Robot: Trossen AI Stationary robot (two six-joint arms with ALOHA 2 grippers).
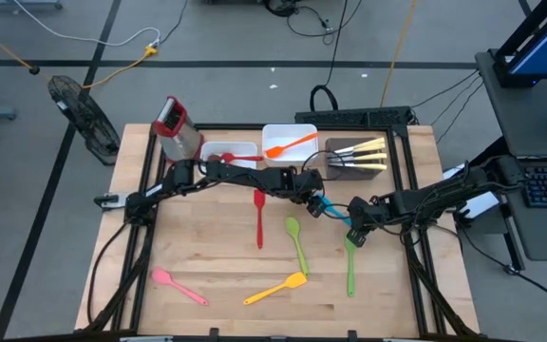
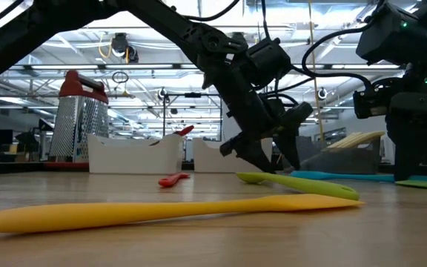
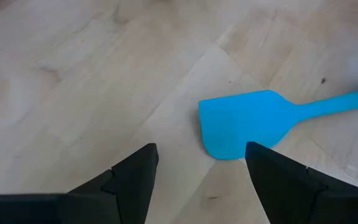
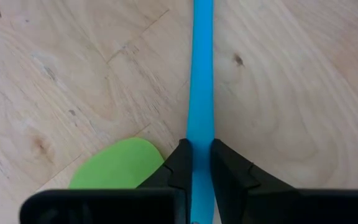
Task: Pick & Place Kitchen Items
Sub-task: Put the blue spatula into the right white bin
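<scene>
Here the right hand (image 4: 196,163) clamps the blue spatula (image 4: 201,74) beside a green spatula (image 4: 118,165); the left hand (image 3: 197,163) gapes.

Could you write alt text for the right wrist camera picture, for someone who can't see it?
Seen from the right wrist, the right gripper is shut on the thin handle of a blue spatula, which runs straight away from the camera across the pale wooden table. A rounded green utensil head lies flat beside the gripper.
</scene>
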